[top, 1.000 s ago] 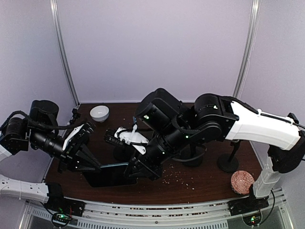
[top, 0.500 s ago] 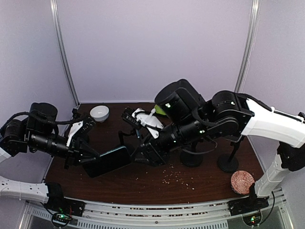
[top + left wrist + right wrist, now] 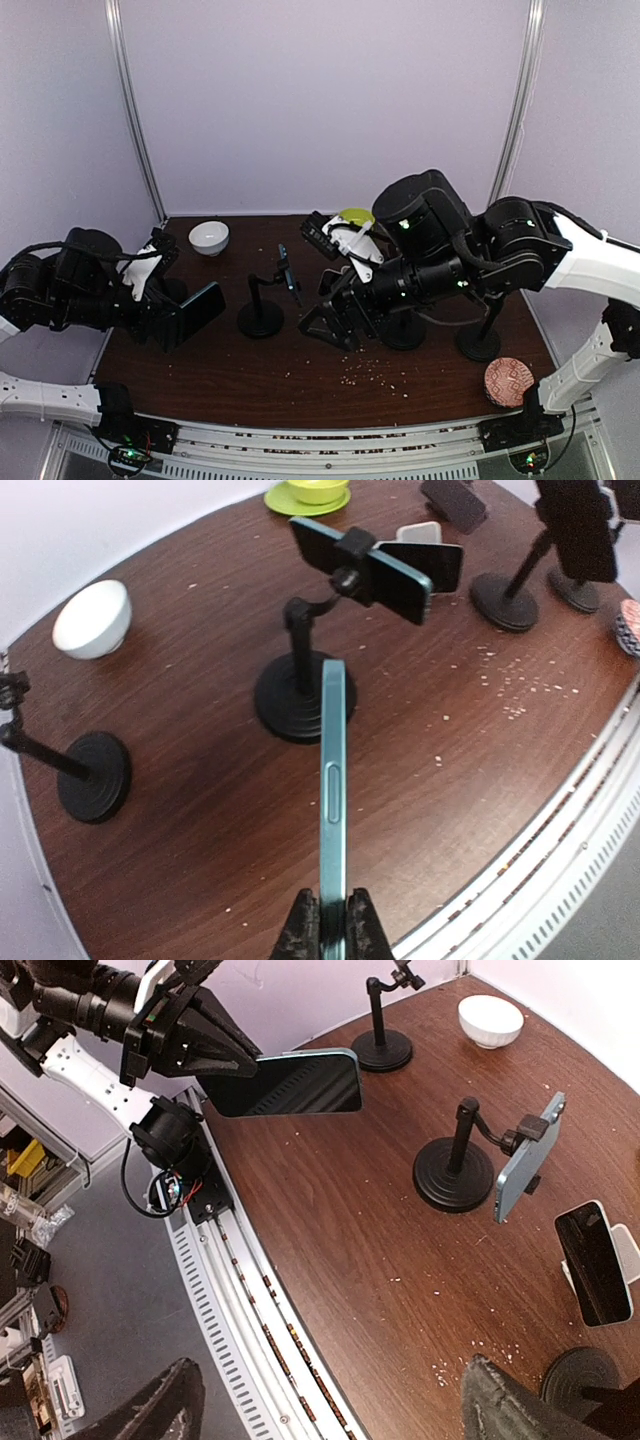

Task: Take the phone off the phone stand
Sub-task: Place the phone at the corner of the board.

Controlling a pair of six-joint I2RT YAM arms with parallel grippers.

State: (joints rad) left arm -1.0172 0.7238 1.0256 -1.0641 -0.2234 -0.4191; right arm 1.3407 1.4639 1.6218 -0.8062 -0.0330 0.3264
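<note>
Dark wood table (image 3: 220, 370) flecked with crumbs (image 3: 375, 372) inside lilac walls (image 3: 320, 100); left tool (image 3: 331, 925) clamps the phone (image 3: 332, 810), right tool (image 3: 328, 325) spread apart.

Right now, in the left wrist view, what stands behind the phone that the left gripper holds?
A black phone stand clamping another phone. The held phone covers a strip of its base.

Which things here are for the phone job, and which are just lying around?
For the job: phone, left tool holding it, empty phone stand.

Just lying about: white bowl, green dish, crumbs, pink disc, clamped phone, propped phone.
</note>
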